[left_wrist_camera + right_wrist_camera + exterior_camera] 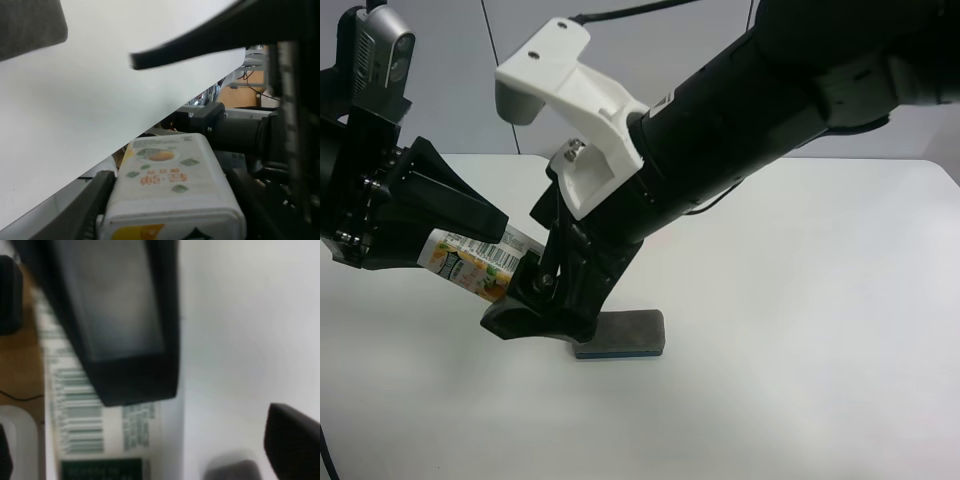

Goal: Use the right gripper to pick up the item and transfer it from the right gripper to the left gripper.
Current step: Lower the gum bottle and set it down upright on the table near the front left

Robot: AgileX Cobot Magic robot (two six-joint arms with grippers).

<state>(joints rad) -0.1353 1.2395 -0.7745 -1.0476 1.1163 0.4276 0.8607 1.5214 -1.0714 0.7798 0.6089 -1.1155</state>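
Note:
The item (470,262), a small drink carton with a barcode face and yellow-orange fruit print, hangs above the table between both arms. The left gripper (495,240), on the arm with the silver-grey camera box, is shut on it. In the left wrist view its fingers press both sides of the carton (170,195). The right gripper (520,300), on the arm with the white bracket, stands around the carton's other end. In the right wrist view its fingertips (292,440) stand wide of the carton (75,425), so it is open. A left finger crosses the barcode face.
A flat dark-grey eraser block (620,335) lies on the white table (800,300) just below the right gripper. It shows blurred in the right wrist view (232,470). The thick right arm spans the upper right of the exterior high view.

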